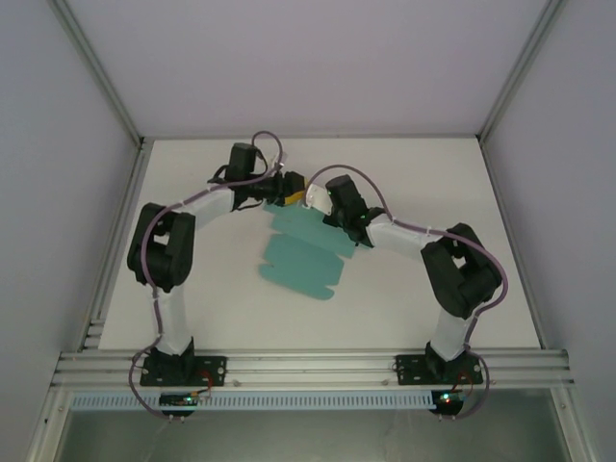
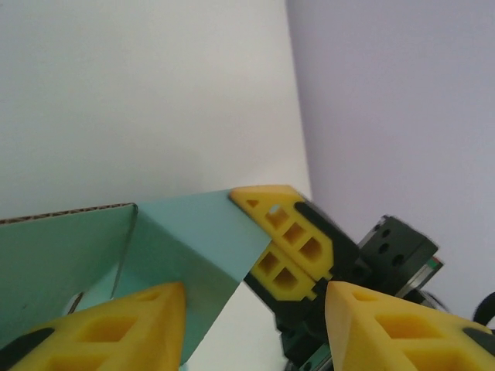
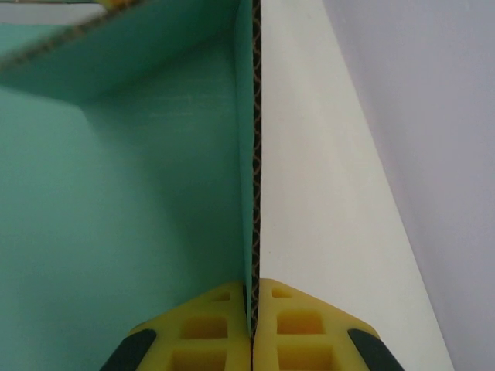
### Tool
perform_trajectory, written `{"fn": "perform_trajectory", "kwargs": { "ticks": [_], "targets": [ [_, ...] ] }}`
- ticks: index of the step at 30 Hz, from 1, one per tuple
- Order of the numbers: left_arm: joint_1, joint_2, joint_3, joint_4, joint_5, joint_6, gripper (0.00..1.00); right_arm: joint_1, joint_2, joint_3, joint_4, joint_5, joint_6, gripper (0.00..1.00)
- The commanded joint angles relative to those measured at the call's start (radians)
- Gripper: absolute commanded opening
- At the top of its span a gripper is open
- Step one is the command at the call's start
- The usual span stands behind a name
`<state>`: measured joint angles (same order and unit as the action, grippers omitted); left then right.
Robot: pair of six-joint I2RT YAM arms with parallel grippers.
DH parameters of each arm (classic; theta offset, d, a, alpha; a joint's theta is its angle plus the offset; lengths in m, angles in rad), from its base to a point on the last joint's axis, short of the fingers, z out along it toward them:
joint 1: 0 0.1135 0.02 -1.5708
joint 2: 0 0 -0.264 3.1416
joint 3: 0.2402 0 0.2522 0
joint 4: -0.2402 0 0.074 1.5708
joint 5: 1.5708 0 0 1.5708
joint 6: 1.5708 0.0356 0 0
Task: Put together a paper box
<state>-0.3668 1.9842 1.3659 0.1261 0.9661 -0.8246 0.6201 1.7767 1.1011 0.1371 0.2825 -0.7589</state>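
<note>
The paper box (image 1: 303, 260) is a flat teal die-cut sheet lying mid-table, its far flap folded upward. My right gripper (image 1: 313, 199) is shut on that raised flap; in the right wrist view its fingers (image 3: 305, 325) pinch the corrugated edge of the upright flap (image 3: 116, 193). My left gripper (image 1: 285, 188) stands open just left of it. In the left wrist view its fingers (image 2: 131, 325) are wide apart, with the teal flap (image 2: 178, 239) by the left finger and the right gripper's yellow fingers (image 2: 290, 243) clamped on the flap's corner ahead.
The white table (image 1: 404, 173) is bounded by pale walls and aluminium frame posts. A slotted aluminium rail (image 1: 308, 366) carries both arm bases at the near edge. The two wrists sit very close together at the sheet's far end.
</note>
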Motion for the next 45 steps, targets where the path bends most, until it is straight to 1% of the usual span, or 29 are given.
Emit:
{"fn": "perform_trajectory", "kwargs": {
  "ticks": [1, 5, 8, 10, 11, 14, 15, 17, 19, 21, 24, 26, 29, 33, 36, 38, 42, 45],
  "targets": [
    [-0.066, 0.045, 0.001, 0.253, 0.114, -0.146, 0.49, 0.044, 0.005, -0.012, 0.13, -0.116, 0.039, 0.0],
    [-0.069, 0.054, -0.002, 0.329, 0.091, -0.175, 0.5, 0.037, -0.014, -0.02, 0.139, -0.18, 0.081, 0.0],
    [-0.059, 0.023, -0.007, 0.25, 0.061, -0.104, 0.53, 0.019, -0.034, -0.028, 0.116, -0.201, 0.093, 0.0],
    [-0.042, -0.037, -0.046, 0.169, 0.025, -0.021, 0.57, 0.002, -0.051, -0.036, 0.091, -0.187, 0.089, 0.0],
    [-0.03, -0.076, -0.075, 0.124, -0.005, 0.027, 0.61, -0.007, -0.063, -0.044, 0.082, -0.186, 0.079, 0.0],
    [0.007, -0.222, -0.164, -0.041, -0.122, 0.186, 0.8, -0.048, -0.109, -0.067, 0.031, -0.222, 0.063, 0.0],
    [0.021, -0.276, -0.198, -0.103, -0.185, 0.239, 0.9, -0.067, -0.127, -0.07, 0.001, -0.249, 0.061, 0.0],
    [0.047, -0.364, -0.266, -0.188, -0.315, 0.301, 1.0, -0.094, -0.155, -0.074, -0.028, -0.275, 0.062, 0.0],
    [0.084, -0.44, -0.339, -0.24, -0.417, 0.324, 1.0, -0.118, -0.176, -0.08, -0.044, -0.298, 0.062, 0.0],
    [0.118, -0.498, -0.409, -0.273, -0.504, 0.316, 1.0, -0.134, -0.186, -0.084, -0.049, -0.301, 0.064, 0.0],
    [0.14, -0.551, -0.489, -0.283, -0.597, 0.317, 1.0, -0.143, -0.194, -0.084, -0.06, -0.31, 0.064, 0.0],
    [0.145, -0.551, -0.52, -0.25, -0.627, 0.327, 1.0, -0.148, -0.198, -0.086, -0.071, -0.338, 0.064, 0.0],
    [0.147, -0.488, -0.508, -0.216, -0.648, 0.346, 1.0, -0.153, -0.202, -0.086, -0.077, -0.376, 0.067, 0.0],
    [0.138, -0.396, -0.443, -0.223, -0.63, 0.401, 0.99, -0.153, -0.194, -0.087, -0.066, -0.386, 0.081, 0.0],
    [0.117, -0.358, -0.444, -0.155, -0.564, 0.436, 0.99, -0.152, -0.188, -0.088, -0.056, -0.393, 0.096, 0.0],
    [0.102, -0.336, -0.446, -0.113, -0.528, 0.442, 0.98, -0.151, -0.181, -0.086, -0.049, -0.376, 0.098, 0.0],
    [0.082, -0.309, -0.447, -0.005, -0.443, 0.432, 0.92, -0.144, -0.17, -0.083, -0.051, -0.365, 0.098, 0.0],
    [0.064, -0.316, -0.45, 0.029, -0.406, 0.441, 0.89, -0.137, -0.163, -0.083, -0.054, -0.349, 0.1, 0.0]
  ]
}}
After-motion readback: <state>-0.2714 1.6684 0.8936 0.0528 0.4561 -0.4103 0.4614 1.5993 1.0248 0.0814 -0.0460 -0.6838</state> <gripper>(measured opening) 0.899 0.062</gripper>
